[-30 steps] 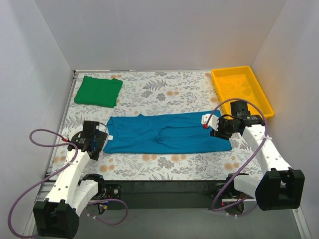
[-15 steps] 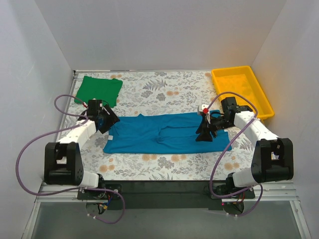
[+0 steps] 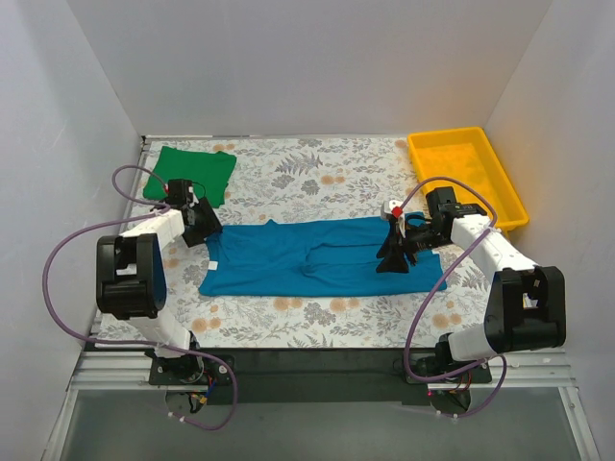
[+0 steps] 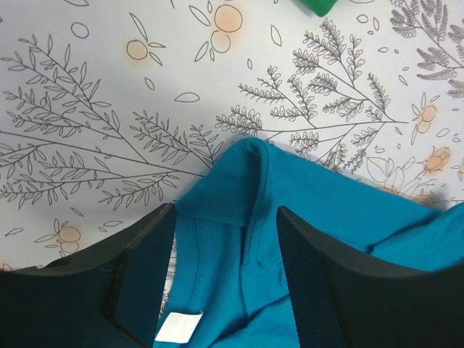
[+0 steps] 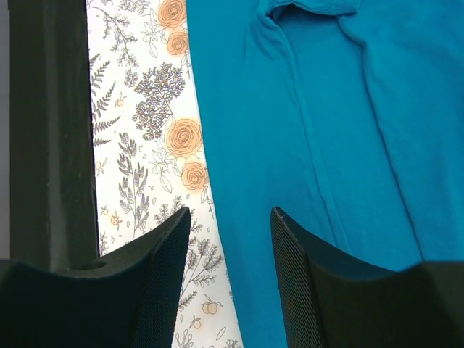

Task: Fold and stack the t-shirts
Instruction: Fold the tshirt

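The left arm is swinging farther back and to the left than half a second ago, bringing the left tool [image 4: 226,217] over the far left corner of the teal-blue t-shirt [image 3: 317,254], while the right tool [image 5: 230,217] is hardly shifting at the shirt's right end. Both tools are hanging spread and gripping nothing, the collar corner lying between the left fingers and a shirt edge running between the right ones, so I'd say they are lining up for a crosswise fold and each needs to drop and pinch cloth. The teal shirt is lying as a long band across the surface [image 3: 317,178], with the green t-shirt [image 3: 189,175] folded at the far left corner.
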Controlling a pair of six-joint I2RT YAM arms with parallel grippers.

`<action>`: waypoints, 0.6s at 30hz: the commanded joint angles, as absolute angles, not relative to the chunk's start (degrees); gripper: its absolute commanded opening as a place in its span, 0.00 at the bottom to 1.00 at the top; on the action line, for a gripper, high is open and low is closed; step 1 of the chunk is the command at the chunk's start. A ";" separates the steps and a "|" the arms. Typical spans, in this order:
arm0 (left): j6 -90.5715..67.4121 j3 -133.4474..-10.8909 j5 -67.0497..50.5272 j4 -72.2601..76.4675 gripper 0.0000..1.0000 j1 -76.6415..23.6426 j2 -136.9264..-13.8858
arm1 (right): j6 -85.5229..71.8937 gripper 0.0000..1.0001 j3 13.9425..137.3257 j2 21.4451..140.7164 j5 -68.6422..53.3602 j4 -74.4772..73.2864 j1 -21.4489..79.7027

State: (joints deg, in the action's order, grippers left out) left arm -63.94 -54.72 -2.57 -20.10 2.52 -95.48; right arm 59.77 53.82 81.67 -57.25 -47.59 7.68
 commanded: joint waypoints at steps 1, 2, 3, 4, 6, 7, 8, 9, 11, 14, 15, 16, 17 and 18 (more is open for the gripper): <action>-59.68 -57.56 -0.70 -21.53 0.56 2.55 -96.41 | 59.06 0.55 53.79 80.42 -58.45 -46.41 7.82; -58.89 -58.26 -1.05 -21.97 0.55 2.64 -96.94 | 59.06 0.55 53.88 80.51 -58.36 -46.49 7.74; -58.45 -58.62 -2.19 -22.23 0.52 2.64 -98.60 | 58.98 0.55 53.88 80.51 -58.27 -46.49 7.73; -58.19 -59.06 -2.37 -23.02 0.48 2.64 -99.40 | 58.89 0.55 53.88 80.59 -58.27 -46.49 7.73; -57.05 -59.94 -3.51 -23.29 0.40 2.64 -100.89 | 58.80 0.55 53.79 80.60 -58.18 -46.49 7.74; -56.78 -60.29 -3.78 -23.55 0.36 2.55 -102.29 | 58.89 0.55 53.79 80.60 -58.10 -46.41 7.82; -56.52 -60.64 -3.87 -23.82 0.30 2.55 -102.83 | 58.89 0.55 53.70 80.51 -58.10 -46.41 7.82; -55.90 -61.43 -3.95 -23.91 0.26 2.55 -103.27 | 58.80 0.55 53.70 80.51 -58.10 -46.41 7.82; -55.20 -62.31 -3.87 -24.34 0.14 2.55 -104.67 | 58.89 0.55 53.70 80.51 -58.10 -46.41 7.82; -53.79 -64.16 -4.83 -24.35 0.03 2.55 -105.64 | 58.80 0.55 53.70 80.51 -58.18 -46.41 7.74; -53.53 -64.94 -5.18 -24.26 0.00 2.46 -105.64 | 58.80 0.55 53.70 80.59 -58.10 -46.41 7.73; -53.09 -65.21 -6.06 -23.74 0.00 2.46 -105.47 | 58.80 0.55 53.79 80.68 -58.01 -46.41 7.73; -52.74 -65.48 -6.50 -23.30 0.00 2.29 -104.69 | 58.71 0.55 53.70 80.68 -58.01 -46.41 7.73; -52.47 -65.83 -6.59 -22.86 0.00 2.02 -104.24 | 58.80 0.55 53.70 80.68 -58.09 -46.41 7.82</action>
